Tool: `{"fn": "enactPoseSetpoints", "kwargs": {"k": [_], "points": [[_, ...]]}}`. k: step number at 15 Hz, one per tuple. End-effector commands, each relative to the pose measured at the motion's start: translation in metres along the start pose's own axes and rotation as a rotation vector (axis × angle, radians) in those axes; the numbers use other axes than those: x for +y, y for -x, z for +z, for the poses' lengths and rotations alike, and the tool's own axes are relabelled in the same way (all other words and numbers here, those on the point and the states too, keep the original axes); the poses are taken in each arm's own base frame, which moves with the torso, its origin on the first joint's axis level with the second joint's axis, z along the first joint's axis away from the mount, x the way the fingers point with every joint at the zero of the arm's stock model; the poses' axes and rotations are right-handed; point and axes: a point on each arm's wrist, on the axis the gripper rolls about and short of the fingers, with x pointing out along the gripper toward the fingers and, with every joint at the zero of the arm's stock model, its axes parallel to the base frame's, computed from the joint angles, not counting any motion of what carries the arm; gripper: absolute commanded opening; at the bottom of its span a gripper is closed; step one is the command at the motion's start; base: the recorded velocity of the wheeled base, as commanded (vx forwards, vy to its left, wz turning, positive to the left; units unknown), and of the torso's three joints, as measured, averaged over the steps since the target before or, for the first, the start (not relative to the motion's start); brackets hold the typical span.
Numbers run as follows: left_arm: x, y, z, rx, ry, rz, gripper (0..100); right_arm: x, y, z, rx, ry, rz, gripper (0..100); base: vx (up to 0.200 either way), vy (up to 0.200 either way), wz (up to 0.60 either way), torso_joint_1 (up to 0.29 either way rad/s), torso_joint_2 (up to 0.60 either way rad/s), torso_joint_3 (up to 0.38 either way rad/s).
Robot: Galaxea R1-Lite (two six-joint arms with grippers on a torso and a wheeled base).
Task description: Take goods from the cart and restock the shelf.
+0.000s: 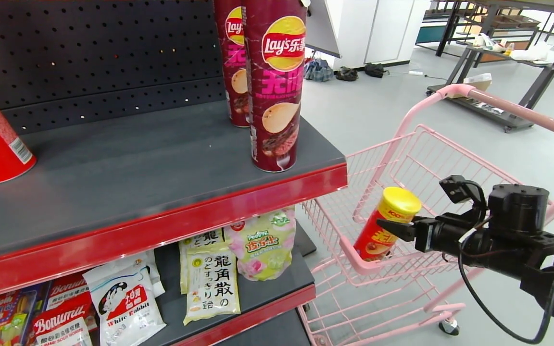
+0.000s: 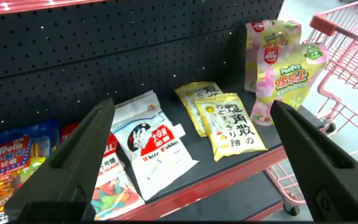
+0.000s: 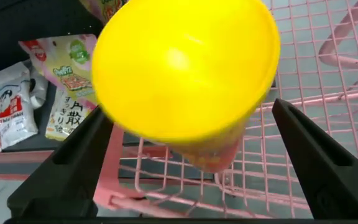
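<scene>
Picking the can [image 3: 185, 68] from the cart [image 1: 354, 257]
Right gripper [image 3: 190, 107] is hovering spread wide, the can sitting between its fingers [image 3: 73, 168]; closing should be coming next.

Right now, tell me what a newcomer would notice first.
Two tall maroon cans stand at the right end of the upper shelf. Beside the shelf, a yellow-lidded can leans in the pink cart. The right gripper is open, straddling that can.
</scene>
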Motion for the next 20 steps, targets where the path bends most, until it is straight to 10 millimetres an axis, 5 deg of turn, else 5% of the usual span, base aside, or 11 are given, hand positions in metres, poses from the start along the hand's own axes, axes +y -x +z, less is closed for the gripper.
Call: {"fn": "enactPoseSetpoints", "kwargs": {"k": [1, 7, 8, 13, 16, 18, 20], "points": [[0.0, 0.0, 0.0, 0.001, 0.0, 0.0, 100, -0.007, -0.017, -0.002, 0.014, -0.01, -0.002, 100, 0.0, 0.0, 0.0, 0.0, 0.0, 0.0], [0.0, 0.0, 0.0, 0.001, -0.002, 0.0, 100, -0.01, -0.033, -0.004, 0.028, -0.015, 0.003, 100, 0.0, 0.0, 0.0, 0.0, 0.0, 0.0], [0.0, 0.0, 0.0, 0.001, -0.002, 0.002, 100, -0.011, -0.034, -0.003, 0.023, -0.015, 0.001, 0, 0.0, 0.0, 0.0, 0.0, 0.0, 0.0], [0.0, 0.0, 0.0, 0.001, -0.002, 0.003, 100, -0.007, -0.031, 0.007, -0.014, 0.01, 0.013, 0, 0.0, 0.0, 0.0, 0.0, 0.0, 0.0], [0.0, 0.0, 0.0, 0.001, -0.002, 0.005, 100, 0.009, -0.012, 0.058, -0.162, 0.072, 0.033, 0, 0.0, 0.0, 0.0, 0.0, 0.0, 0.0], [0.0, 0.0, 0.0, 0.001, -0.002, 0.005, 100, 0.023, 0.021, 0.102, -0.209, 0.097, 0.023, 0, 0.0, 0.0, 0.0, 0.0, 0.0, 0.0], [0.0, 0.0, 0.0, 0.001, -0.002, 0.003, 100, 0.038, 0.074, 0.14, -0.273, 0.193, -0.025, 0, 0.0, 0.0, 0.0, 0.0, 0.0, 0.0]]}}
